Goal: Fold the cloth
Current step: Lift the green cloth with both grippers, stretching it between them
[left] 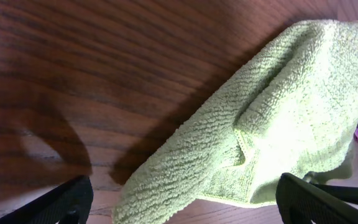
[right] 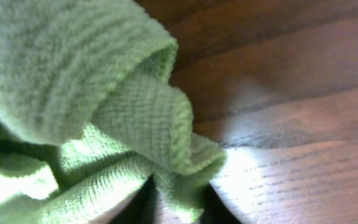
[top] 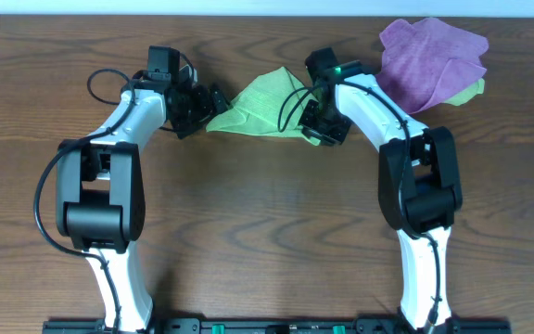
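A light green cloth (top: pixel 262 107) lies bunched on the wooden table at the far middle, with a corner pointing to the far side. My left gripper (top: pixel 213 102) is at its left corner. In the left wrist view its jaws (left: pixel 185 205) are wide open with the cloth's (left: pixel 278 118) lower edge between them. My right gripper (top: pixel 315 130) is at the cloth's right corner. In the right wrist view its jaws (right: pixel 179 202) are shut on a folded bit of the cloth (right: pixel 92 93), which lies on the table.
A crumpled purple cloth (top: pixel 429 56) lies at the far right on top of another green cloth (top: pixel 472 91). Bare wooden table (top: pixel 267 223) stretches in front of both arms.
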`<state>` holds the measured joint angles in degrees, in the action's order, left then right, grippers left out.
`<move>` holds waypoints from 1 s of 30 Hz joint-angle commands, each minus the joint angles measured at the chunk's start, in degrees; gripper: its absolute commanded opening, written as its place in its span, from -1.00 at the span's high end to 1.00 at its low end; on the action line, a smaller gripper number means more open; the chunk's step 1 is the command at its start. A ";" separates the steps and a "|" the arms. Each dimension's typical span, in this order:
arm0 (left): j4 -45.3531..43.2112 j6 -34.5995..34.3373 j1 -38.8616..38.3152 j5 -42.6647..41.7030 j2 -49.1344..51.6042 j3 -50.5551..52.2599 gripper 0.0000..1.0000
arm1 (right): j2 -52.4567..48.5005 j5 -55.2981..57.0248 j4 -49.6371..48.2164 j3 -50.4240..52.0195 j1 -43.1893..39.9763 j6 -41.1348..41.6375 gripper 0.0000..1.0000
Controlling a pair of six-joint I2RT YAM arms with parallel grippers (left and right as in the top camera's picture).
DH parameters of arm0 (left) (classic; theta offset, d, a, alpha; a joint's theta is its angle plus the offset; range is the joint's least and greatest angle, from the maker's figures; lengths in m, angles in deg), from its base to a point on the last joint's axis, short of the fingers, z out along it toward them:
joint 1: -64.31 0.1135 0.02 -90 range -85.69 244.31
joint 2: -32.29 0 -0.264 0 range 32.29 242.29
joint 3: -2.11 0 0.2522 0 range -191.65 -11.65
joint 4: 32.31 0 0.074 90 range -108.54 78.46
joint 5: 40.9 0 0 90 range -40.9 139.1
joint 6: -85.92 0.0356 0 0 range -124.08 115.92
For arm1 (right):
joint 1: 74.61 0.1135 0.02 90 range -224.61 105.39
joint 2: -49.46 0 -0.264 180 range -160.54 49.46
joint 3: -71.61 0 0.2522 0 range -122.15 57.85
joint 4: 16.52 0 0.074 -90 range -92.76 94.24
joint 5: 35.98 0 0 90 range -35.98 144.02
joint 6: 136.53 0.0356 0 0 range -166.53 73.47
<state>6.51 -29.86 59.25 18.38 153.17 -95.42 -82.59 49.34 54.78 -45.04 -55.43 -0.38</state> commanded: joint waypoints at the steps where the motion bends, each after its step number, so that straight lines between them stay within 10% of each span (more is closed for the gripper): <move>1: 0.00 3.19 -0.22 -0.48 0.94 -0.83 -0.91 | -0.61 -0.24 -0.85 1.42 -0.04 1.42 0.97; 17: 3.91 13.73 -2.99 0.09 0.94 -0.83 -1.00 | -0.59 -0.26 0.07 1.40 -0.04 1.40 0.97; 30: 4.66 14.23 -5.01 10.38 1.92 -0.76 0.14 | -0.59 -0.26 1.46 1.38 -0.04 0.94 0.97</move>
<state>11.17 -16.40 54.09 25.75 153.19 -95.42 -82.54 48.68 55.54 -44.94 -55.43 0.19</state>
